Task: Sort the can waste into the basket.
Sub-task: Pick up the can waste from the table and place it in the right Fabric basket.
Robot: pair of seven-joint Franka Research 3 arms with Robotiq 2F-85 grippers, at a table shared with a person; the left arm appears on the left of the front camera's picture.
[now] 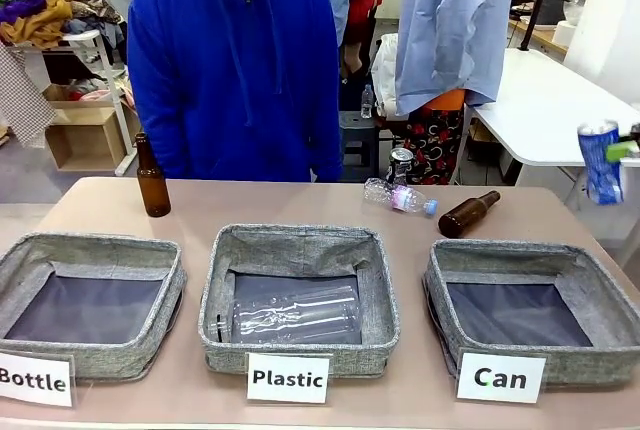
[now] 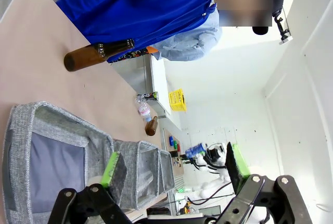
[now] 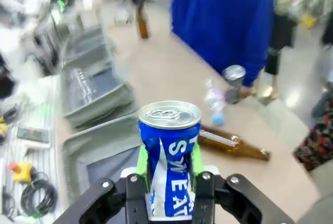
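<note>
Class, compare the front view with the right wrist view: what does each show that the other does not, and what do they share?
Front view adds: white cards reading Bottle, Plastic and Can, the last fronting the Can basket. Right wrist view adds: the lid of the blue can and both green pads pinching its sides. Shared: the blue can, the lying brown bottle, the small clear bottle, the silver can and the person in blue.

I read black print on three cards:
- Left white card (image 1: 35,378), front of left grey woven-fabric basket (image 1: 95,246): "Bottle".
- Middle white card (image 1: 288,378), front of middle grey woven-fabric basket (image 1: 300,240): "Plastic".
- Right white card (image 1: 500,377), front of right grey woven-fabric basket (image 1: 520,252): "Can".

Blue metal drink can (image 3: 169,174): white "SWEAT" running up its side, partly hidden.
</note>
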